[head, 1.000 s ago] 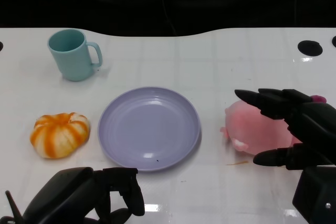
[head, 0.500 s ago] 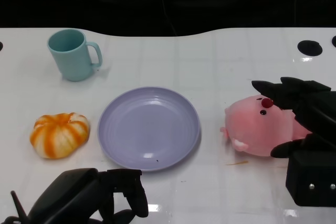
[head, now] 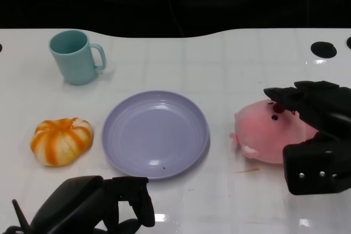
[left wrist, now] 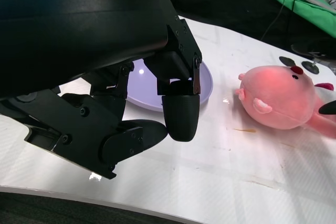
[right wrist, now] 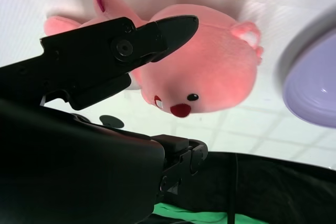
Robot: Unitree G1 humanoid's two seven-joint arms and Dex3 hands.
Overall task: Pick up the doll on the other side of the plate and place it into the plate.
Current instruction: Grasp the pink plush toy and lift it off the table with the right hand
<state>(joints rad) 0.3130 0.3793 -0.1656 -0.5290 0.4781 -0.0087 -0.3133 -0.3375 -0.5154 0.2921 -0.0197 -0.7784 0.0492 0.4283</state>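
R hand (head: 313,135) has dropped lower around the pink doll (head: 267,132) since a sec ago; fingers straddle it, apart, not yet gripping. Doll sits on worktop (head: 219,69) right of the purple plate (head: 156,133). L hand (head: 101,206) curled, holds nothing, near edge. Grasp likely imminent

Your right hand (head: 312,135) was spread wide with its fingers (head: 288,96) apart, while your left hand (head: 93,206) sat low with its fingers curled in.
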